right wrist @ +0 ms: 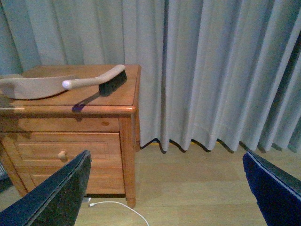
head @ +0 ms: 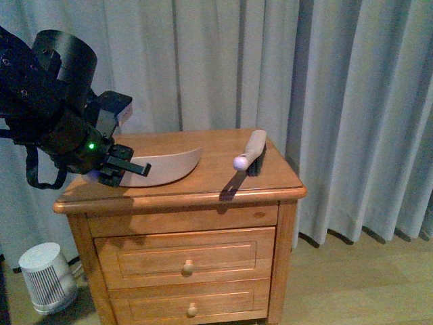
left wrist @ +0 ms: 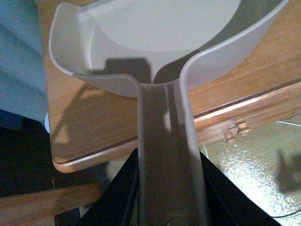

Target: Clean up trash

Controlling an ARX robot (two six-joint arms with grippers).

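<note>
- Left gripper (head: 124, 168) – clamped on the dustpan (head: 166, 166) handle; in the left wrist view the handle runs straight between the black fingers (left wrist: 117, 197).
- Dustpan sits over the front-left part of the nightstand (head: 203, 143) top, handle toward the front-left corner, mouth facing the back. Can't tell whether its lip touches the wood.
- Right gripper (right wrist: 165, 157) – jaws wide apart, holding nothing, out in the air to the right of the nightstand and well clear of it.
- Brush (head: 252, 150) lies near the right edge, bristles down on the top at the back end, pale handle tip raised toward the front. Near the dustpan's tip but apart.
- Trash: can't tell where it is – no view shows it.
- White cable (right wrist: 117, 207) on the floor by the front-right leg.
</note>
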